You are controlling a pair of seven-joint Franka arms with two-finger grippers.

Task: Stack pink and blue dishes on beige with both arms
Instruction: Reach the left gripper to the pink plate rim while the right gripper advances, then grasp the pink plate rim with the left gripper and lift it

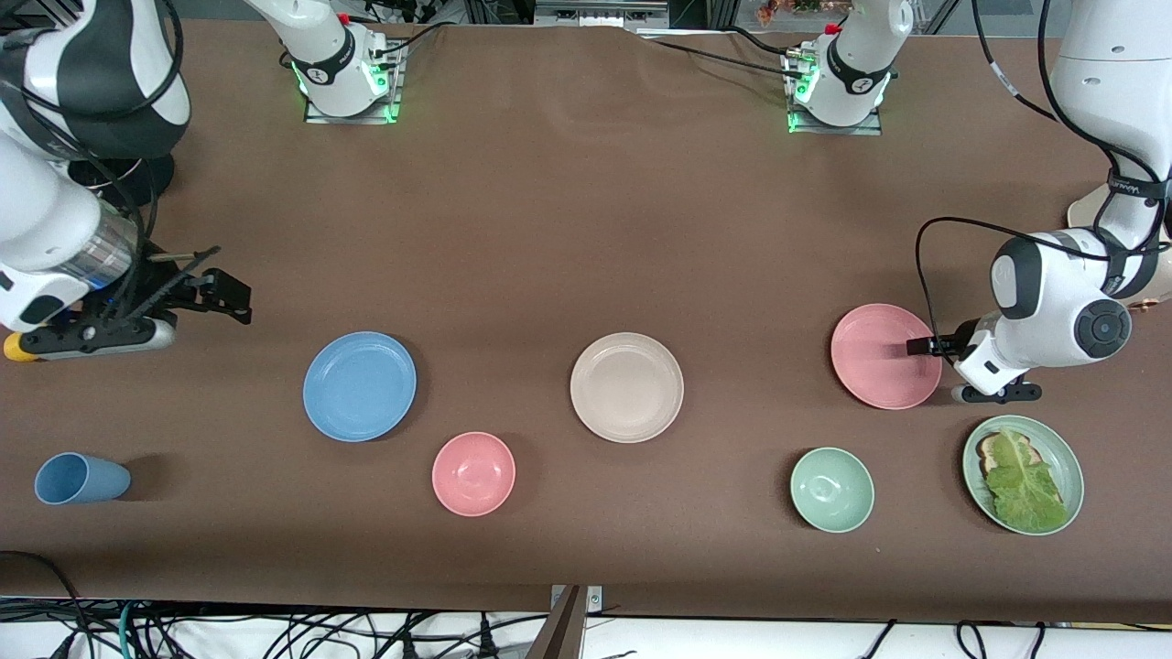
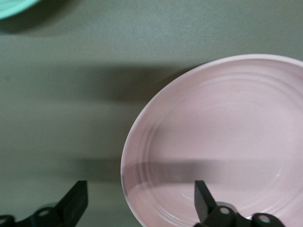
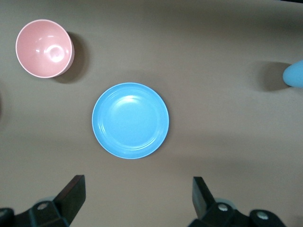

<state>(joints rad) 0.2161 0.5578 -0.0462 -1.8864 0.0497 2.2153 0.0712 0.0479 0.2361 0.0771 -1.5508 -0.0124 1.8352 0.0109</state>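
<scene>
Facing the robots, the front view shows three plates untouched on the table [image 1: 549, 229]: one blue plate [image 1: 359, 385] toward the right arm's end, one beige plate [image 1: 626, 387] in the middle, one pink plate [image 1: 885, 355] toward the left arm's end. The left gripper [image 1: 916, 346] hangs over the pink plate's rim; the right gripper [image 1: 220, 297] hovers apart from the blue plate.

In the left wrist view, fingers [image 2: 201, 196] stand spread astride the pink rim.

In the right wrist view, fingers [image 3: 201, 193] stand spread, nothing between them.

The plates look stiff, light and smooth; a pinch at the raised rim suits them.
</scene>
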